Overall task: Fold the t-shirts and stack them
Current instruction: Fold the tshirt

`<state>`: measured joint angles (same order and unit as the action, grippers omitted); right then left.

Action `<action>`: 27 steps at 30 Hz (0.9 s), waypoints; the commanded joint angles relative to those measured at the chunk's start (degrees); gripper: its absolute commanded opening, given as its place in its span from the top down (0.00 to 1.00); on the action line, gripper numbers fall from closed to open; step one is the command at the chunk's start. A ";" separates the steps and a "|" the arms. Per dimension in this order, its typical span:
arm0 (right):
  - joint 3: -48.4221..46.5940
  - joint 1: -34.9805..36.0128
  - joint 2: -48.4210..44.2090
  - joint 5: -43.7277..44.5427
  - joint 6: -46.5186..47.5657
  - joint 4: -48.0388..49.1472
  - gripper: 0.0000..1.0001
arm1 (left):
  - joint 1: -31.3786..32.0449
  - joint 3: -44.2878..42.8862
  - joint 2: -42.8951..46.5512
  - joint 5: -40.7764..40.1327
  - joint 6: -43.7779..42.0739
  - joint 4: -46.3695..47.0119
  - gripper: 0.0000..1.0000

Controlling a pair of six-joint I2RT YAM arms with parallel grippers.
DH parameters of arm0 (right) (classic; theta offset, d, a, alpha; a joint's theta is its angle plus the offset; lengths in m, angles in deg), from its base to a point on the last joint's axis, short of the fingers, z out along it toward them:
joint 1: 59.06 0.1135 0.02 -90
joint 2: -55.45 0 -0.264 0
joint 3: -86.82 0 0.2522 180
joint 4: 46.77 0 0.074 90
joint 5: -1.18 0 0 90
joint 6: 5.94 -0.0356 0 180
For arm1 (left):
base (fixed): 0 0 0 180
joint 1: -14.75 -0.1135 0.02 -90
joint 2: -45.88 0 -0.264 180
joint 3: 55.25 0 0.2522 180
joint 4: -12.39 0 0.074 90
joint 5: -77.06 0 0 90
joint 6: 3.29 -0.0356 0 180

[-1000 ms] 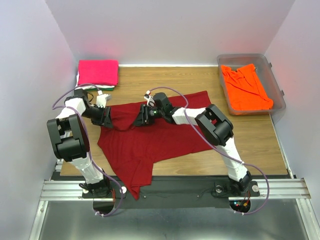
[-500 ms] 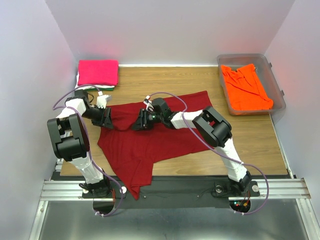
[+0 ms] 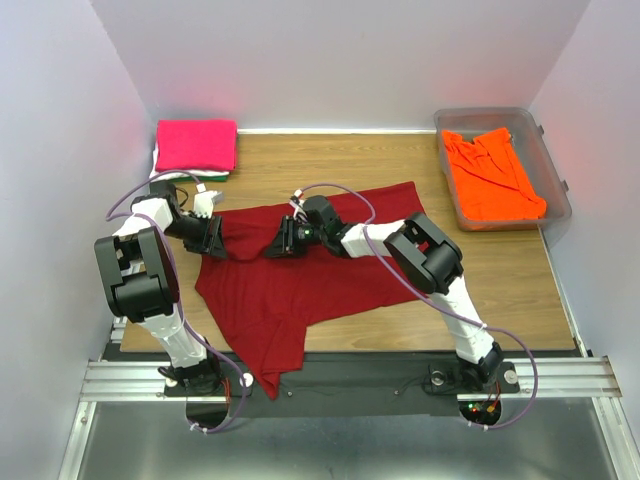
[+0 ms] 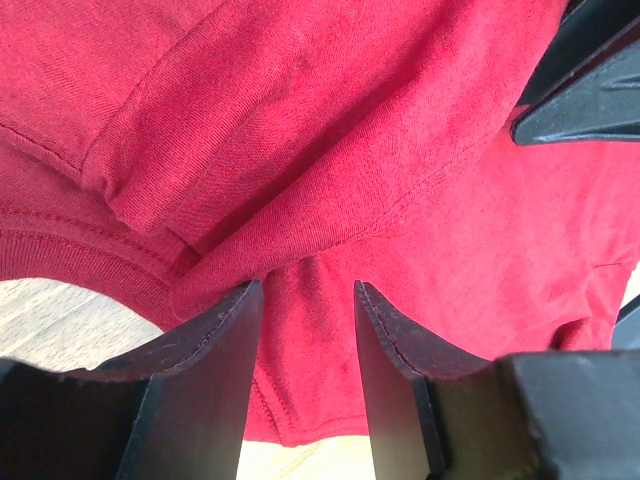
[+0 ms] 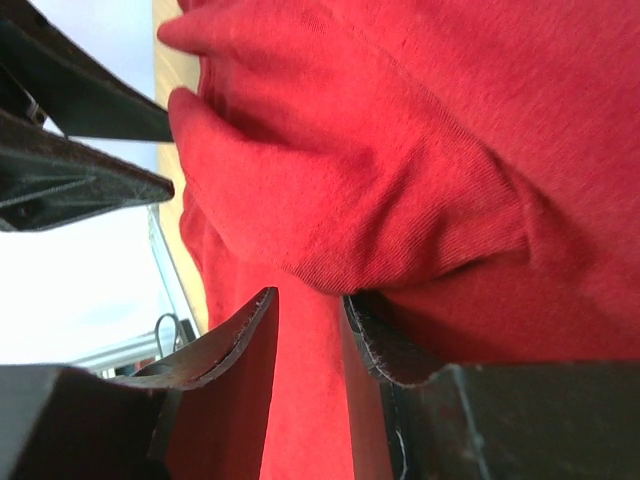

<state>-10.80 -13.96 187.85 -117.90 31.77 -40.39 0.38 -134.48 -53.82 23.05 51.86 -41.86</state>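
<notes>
The dark red t-shirt (image 3: 310, 285) lies spread and rumpled on the wooden table, with one corner hanging over the near edge. My left gripper (image 3: 216, 236) is at the shirt's upper left edge. In the left wrist view its jaws (image 4: 308, 286) stand narrow with red cloth (image 4: 330, 150) between them. My right gripper (image 3: 281, 243) is at the shirt's top middle. Its jaws (image 5: 308, 296) are close together around a bunched fold of the red cloth (image 5: 360, 180). A folded hot pink t-shirt (image 3: 196, 144) lies at the back left on white and green cloth (image 3: 190, 176). The bright orange t-shirt (image 3: 490, 175) lies in the tub.
The clear plastic tub (image 3: 490, 113) stands at the back right against the wall. White walls close in the table on the left, back and right. Bare wood (image 3: 330, 160) shows behind the red shirt and to its right (image 3: 500, 270).
My right gripper has come down a little, and its jaws have drawn closer together. The left arm has not moved.
</notes>
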 commanded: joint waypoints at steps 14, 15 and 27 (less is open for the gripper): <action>-5.62 0.43 0.76 0.96 0.71 -0.89 0.99 | -0.57 -0.97 0.56 1.72 -0.30 -2.22 0.51; -5.88 0.51 -0.03 -0.35 0.35 -1.15 0.99 | -0.66 -1.06 1.08 1.72 -0.57 -3.09 0.52; -3.51 -0.89 -4.78 -9.50 -7.12 -4.58 0.99 | -3.82 -0.54 5.83 -1.09 -1.54 -5.92 0.49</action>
<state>-13.90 -14.09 188.05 -123.71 26.88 -44.41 -2.57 -134.51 -52.12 22.65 51.11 -45.88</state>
